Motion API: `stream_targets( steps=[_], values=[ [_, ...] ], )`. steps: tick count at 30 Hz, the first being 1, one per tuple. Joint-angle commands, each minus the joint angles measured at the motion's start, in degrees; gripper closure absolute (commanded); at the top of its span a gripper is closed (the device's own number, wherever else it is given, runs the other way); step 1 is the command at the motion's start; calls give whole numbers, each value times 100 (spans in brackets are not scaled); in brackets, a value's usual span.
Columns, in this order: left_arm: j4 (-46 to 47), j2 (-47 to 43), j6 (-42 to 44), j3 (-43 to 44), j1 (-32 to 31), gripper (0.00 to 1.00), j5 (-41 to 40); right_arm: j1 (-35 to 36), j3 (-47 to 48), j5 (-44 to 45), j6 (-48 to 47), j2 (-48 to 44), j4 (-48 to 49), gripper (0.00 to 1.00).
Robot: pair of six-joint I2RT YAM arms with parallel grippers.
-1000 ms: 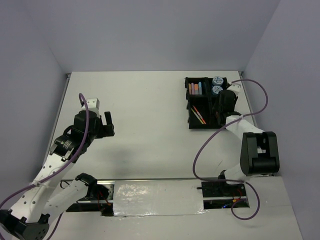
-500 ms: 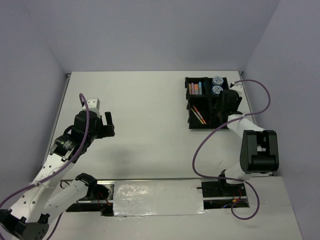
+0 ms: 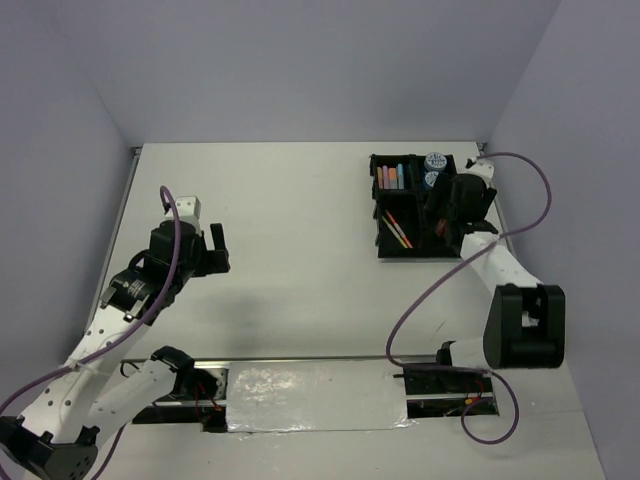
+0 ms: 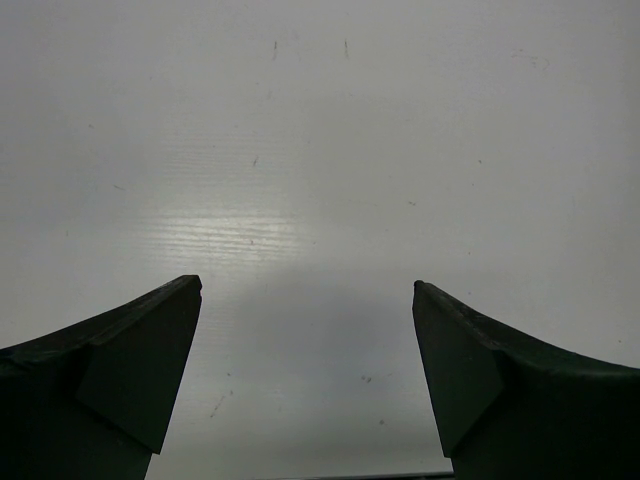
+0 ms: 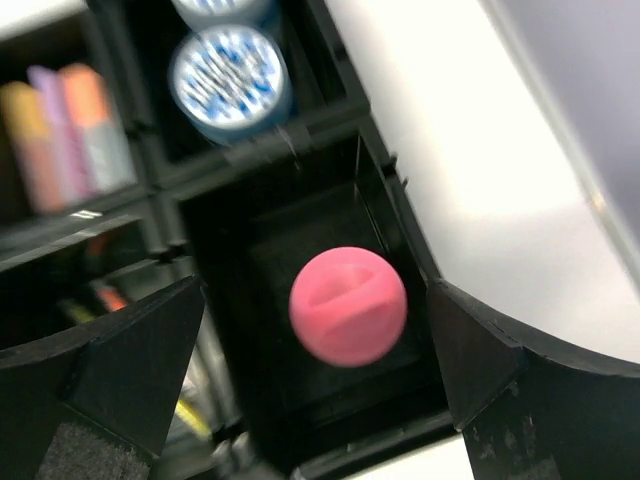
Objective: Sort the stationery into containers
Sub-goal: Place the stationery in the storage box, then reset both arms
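The black four-compartment tray (image 3: pixel 379 208) sits at the table's back right. Highlighter sticks (image 3: pixel 392 177) lie in its back left compartment and two blue-white tubs (image 3: pixel 434 162) in its back right. Thin pens (image 3: pixel 397 230) lie in the front left. My right gripper (image 3: pixel 447 208) hangs open over the front right compartment. In the right wrist view the pink bottle (image 5: pixel 348 305) stands in that compartment between my open fingers (image 5: pixel 130 360), with a gap on each side. A tub (image 5: pixel 228 72) and the tray wall (image 5: pixel 400 210) show there too. My left gripper (image 3: pixel 215 250) is open and empty over bare table (image 4: pixel 320 150).
The table's right edge (image 3: pixel 505 230) runs close beside the tray. A purple cable (image 3: pixel 520 210) loops from the right arm. A taped strip (image 3: pixel 310 395) lies between the arm bases at the near edge. Walls close the table in on three sides.
My right arm has swung its wrist to the right and a little back above the tray's right side. The left arm has not moved.
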Motion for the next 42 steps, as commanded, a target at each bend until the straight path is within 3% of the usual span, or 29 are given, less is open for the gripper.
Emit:
stream_targets(
  steps=[1,5,10,16,19,24,32,37,42],
  values=[
    [126,121,67,100,-7,1,-167,0,524,-53,3,-963,-327,0],
    [-155,245,-126,267,405,1,-727,149,569,-606,178,-1903,-1065,0],
    [-340,-633,-469,268,924,1,-1485,1569,217,-302,-6,-3081,-2145,0],
    [-551,-1240,-750,337,951,1,-2038,2926,252,228,327,-4864,-3859,0],
    [-832,-1670,-996,452,951,1,-2512,3006,427,280,372,-5691,-4659,0],
    [-622,-2400,-804,346,951,1,-2321,3076,1050,483,3,-6667,-5372,0],
    [-595,-2832,-488,557,951,1,-1680,3085,1965,737,-191,-6624,-6698,0],
    [-1245,-2560,-338,1075,951,1,-1065,3076,2229,772,-261,-6984,-6858,0],
    [-1395,-2542,-250,944,942,1,-844,3076,2291,878,-208,-7081,-6937,0]
  ],
)
